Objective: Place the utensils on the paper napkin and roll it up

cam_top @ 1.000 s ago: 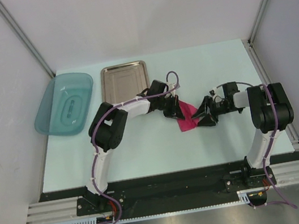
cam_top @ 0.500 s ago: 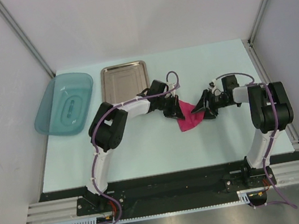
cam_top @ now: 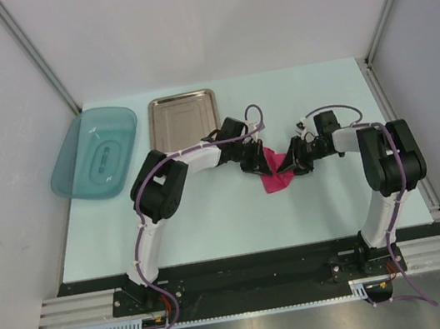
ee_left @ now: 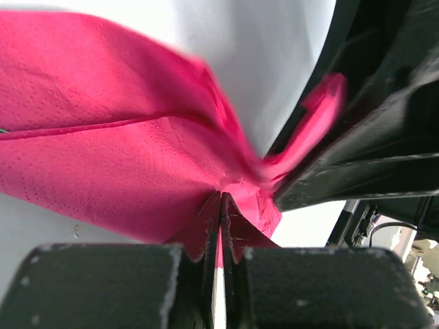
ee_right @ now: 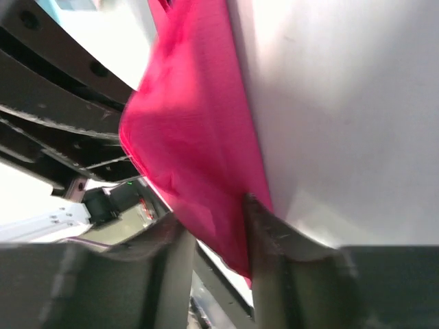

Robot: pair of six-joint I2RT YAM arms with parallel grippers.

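Inward, left gripper and right gripper pinch napkin.

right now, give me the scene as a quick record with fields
napkin: crumpled, between both grippers
left gripper: shut on napkin
right gripper: jaws either side of a napkin fold, grip unclear
utensils: dark one visible in dish
tray: behind left arm, apart from napkin
dish: left of tray, at table's far-left corner
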